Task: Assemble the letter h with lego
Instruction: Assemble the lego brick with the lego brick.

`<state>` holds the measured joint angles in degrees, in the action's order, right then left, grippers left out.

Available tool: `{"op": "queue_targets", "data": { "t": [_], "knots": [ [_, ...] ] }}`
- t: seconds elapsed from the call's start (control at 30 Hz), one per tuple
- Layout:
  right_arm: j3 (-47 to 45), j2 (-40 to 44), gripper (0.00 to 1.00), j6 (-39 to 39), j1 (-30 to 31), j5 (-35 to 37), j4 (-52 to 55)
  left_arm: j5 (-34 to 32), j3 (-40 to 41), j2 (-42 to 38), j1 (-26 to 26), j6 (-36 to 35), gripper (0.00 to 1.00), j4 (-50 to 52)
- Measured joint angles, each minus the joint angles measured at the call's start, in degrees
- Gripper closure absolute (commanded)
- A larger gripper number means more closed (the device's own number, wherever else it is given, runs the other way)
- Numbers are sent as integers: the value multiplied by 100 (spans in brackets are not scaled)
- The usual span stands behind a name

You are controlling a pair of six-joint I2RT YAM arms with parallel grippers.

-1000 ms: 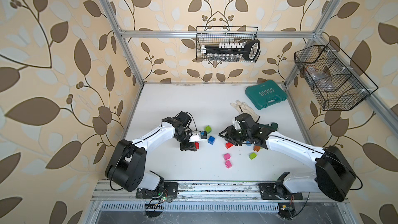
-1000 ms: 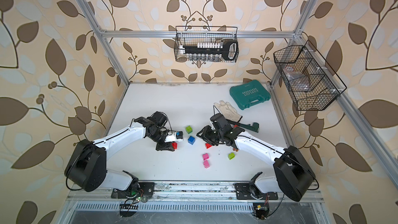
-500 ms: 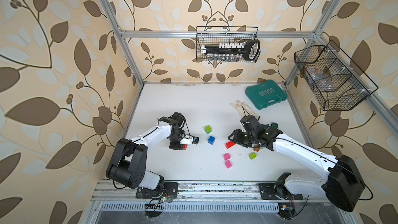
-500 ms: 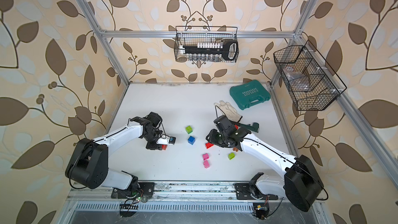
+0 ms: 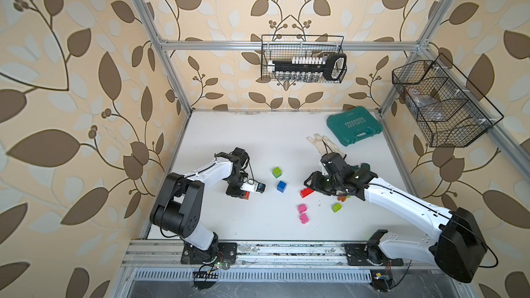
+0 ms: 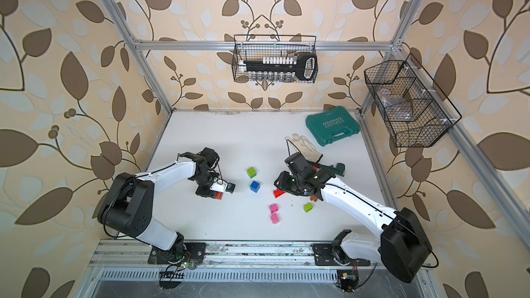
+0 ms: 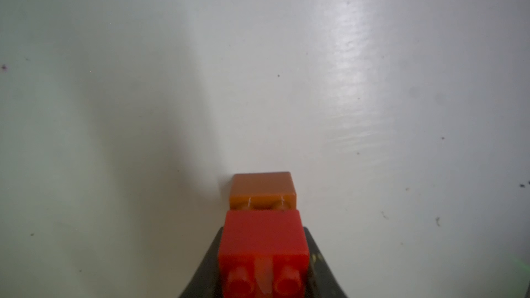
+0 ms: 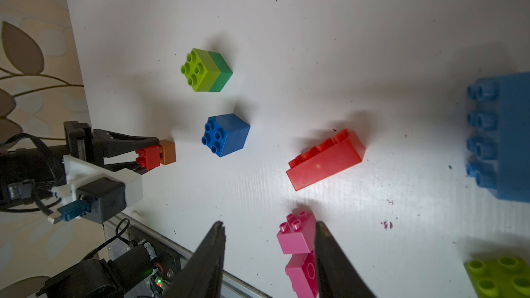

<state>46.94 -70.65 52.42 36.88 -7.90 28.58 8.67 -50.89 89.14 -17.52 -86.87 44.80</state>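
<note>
Lego bricks [image 5: 282, 186] lie spread on white table [image 5: 252, 139]: green brick [image 5: 277, 172], long red brick [image 5: 307, 192], pink bricks [image 8: 295, 239], lime brick [image 5: 336, 207].

Left gripper [image 8: 149, 153] pinches small red brick [image 7: 262, 236]; orange brick [image 7: 262, 187] stuck on its end, low by table.

Right gripper [image 8: 268, 223] half open, empty, above pink bricks.

Best way, I think:
- left holds pair steady
- right drops straight down, pinches one brick by flat sides
- line up bumps, push square

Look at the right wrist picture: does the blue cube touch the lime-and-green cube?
No, the blue cube and the lime-and-green cube stand apart, with bare white table showing between them.
</note>
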Motion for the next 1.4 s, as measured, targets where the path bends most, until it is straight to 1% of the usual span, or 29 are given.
{"op": "queue_targets", "data": {
  "t": [0.43, 0.53, 0.67, 0.8, 1.13, 1.3, 1.4],
  "knots": [
    [0, 35, 53, 0, 0, -24, 33, 94, 22, 0, 0, 68, 65, -17],
    [0, -17, 53, 0, 2, -50, 22, 192, 20, 7, 0, 175, 61, 39],
    [0, -101, 53, 0, 13, -94, 7, 260, -46, 190, -9, 310, 61, 245],
    [0, -105, 53, -2, 26, -118, -24, 157, -57, 382, -22, 402, 61, 234],
    [0, -190, 53, -4, 39, -131, -31, 28, -210, 485, -319, 1126, 59, 214],
    [0, -299, 53, -44, 39, -133, -37, 68, -251, 494, -319, 1388, 55, 223],
    [0, -356, 53, -55, 39, -138, -59, 179, -258, 494, -319, 1523, 49, 256]
  ]
}}
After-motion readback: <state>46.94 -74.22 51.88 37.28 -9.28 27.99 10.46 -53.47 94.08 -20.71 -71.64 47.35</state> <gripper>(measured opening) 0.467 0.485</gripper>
